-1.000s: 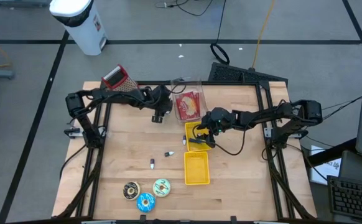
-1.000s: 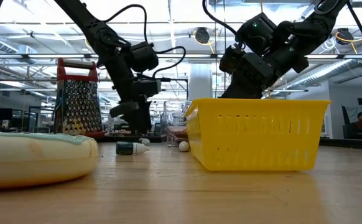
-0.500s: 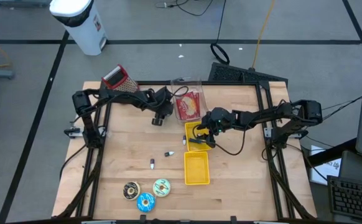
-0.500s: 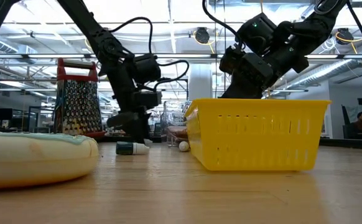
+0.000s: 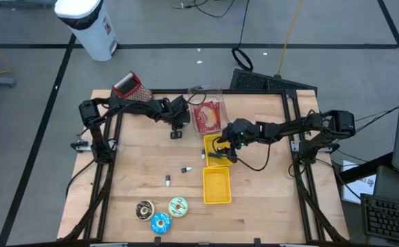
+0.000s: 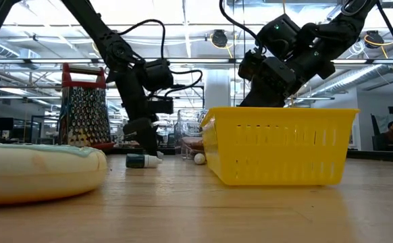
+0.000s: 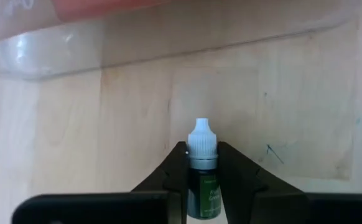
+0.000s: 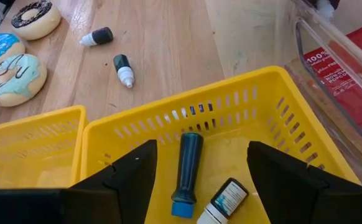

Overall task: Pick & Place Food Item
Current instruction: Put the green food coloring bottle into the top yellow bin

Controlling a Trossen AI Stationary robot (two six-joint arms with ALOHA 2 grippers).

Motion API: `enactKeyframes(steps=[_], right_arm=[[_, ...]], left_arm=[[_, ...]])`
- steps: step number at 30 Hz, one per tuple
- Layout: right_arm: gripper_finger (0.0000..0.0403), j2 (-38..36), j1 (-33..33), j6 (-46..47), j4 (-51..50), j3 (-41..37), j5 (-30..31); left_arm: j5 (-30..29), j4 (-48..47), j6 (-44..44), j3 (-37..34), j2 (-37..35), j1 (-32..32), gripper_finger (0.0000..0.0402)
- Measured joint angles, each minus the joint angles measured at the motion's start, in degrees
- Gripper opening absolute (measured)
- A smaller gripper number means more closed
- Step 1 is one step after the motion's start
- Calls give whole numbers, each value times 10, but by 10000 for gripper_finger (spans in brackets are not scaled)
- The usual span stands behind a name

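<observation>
A small dark green dropper bottle (image 7: 203, 149) with a white cap lies on the wooden table just left of the clear container (image 5: 208, 115) that holds a red packet. My left gripper (image 5: 176, 132) points steeply down and is shut on this bottle. My right gripper (image 8: 203, 163) hovers open over a yellow basket (image 5: 215, 149), touching nothing. In that basket lie a dark tube (image 8: 185, 172) with a blue end and a small bottle (image 8: 223, 200). Three more dropper bottles (image 5: 185, 169) (image 5: 168, 181) lie loose on the table. My left gripper pinches the dropper bottle's dark body (image 7: 194, 177) between its two fingers, one on each side, below the white cap (image 7: 203, 135). The fingers come steeply from above and lie along the bottle. The cap sticks out past the fingertips, toward the clear container.
A second yellow basket (image 5: 216, 186) stands nearer the front edge. Three donuts (image 5: 160, 214) lie at the front left. A metal grater (image 5: 129, 86) stands at the far left corner. Bare wood lies between the loose bottles and the table's left edge.
My left gripper has sunk toward the table and rolled about its own axis. Its fingers have drawn together around the dropper bottle.
</observation>
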Motion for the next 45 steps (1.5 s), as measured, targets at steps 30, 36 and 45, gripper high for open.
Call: enactKeyframes(steps=[30,36,45], right_arm=[[238,0,154,-429,186,0,163],[238,0,196,-504,251,0,173],[234,0,242,-571,285,0,228]], left_arm=[[54,158,-281,-1,-143,-293,62],[73,238,-337,0,-143,-316,62],[69,282,-420,0,-143,-323,62]])
